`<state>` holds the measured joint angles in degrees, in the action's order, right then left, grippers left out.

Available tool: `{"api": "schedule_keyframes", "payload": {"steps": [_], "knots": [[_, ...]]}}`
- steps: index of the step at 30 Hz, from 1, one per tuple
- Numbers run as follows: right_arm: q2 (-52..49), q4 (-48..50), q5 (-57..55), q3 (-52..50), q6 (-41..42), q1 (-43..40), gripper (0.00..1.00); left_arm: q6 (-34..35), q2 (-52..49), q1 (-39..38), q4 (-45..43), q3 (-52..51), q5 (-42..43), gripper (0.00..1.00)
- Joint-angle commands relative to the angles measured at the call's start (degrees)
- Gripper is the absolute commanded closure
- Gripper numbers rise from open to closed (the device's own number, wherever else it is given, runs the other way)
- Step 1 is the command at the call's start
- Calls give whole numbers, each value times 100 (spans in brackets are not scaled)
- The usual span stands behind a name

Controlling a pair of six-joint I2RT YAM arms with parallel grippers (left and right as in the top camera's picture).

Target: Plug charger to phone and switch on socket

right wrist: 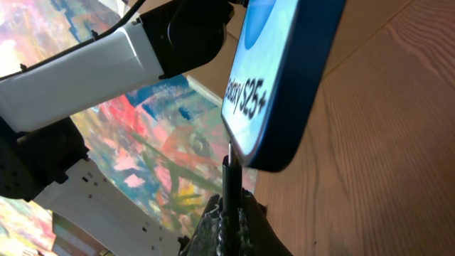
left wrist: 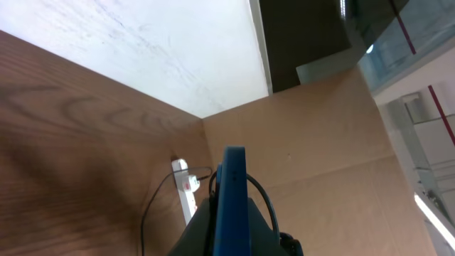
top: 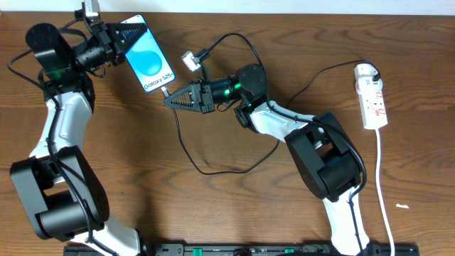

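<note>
Phone (top: 148, 58) left, socket (top: 372, 96) far right — charger (top: 210, 173) between, tip perhaps at phone's edge

Brown wood-grain table (top: 213, 213); white wall (top: 298, 6) along its far edge; colourful abstract painting (right wrist: 149, 142) to one side; glass panel (left wrist: 419, 43) with red lines; bright light strip (left wrist: 435, 217).

- Overhead view: even, bright light and sharp focus; soft shadows lie on the tabletop (top: 213, 213) below the phone (top: 147, 60).
- Wrist views: the phone looms close and slightly blurred, with washed-out white above it.
</note>
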<state>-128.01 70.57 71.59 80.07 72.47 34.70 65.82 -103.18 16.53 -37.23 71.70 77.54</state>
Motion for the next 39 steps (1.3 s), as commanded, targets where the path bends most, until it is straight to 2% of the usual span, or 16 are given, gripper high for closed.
{"api": "schedule_keyframes", "payload": {"steps": [1, 34, 39], "knots": [[59, 15, -144, 55, 37, 11, 99, 46, 138, 9, -61, 61, 153, 93], [59, 13, -166, 55, 42, 11, 99, 44, 138, -151, -61, 61, 109, 92], [59, 15, -208, 55, 258, -26, 99, -85, 138, -151, -61, 61, 151, 92]]}}
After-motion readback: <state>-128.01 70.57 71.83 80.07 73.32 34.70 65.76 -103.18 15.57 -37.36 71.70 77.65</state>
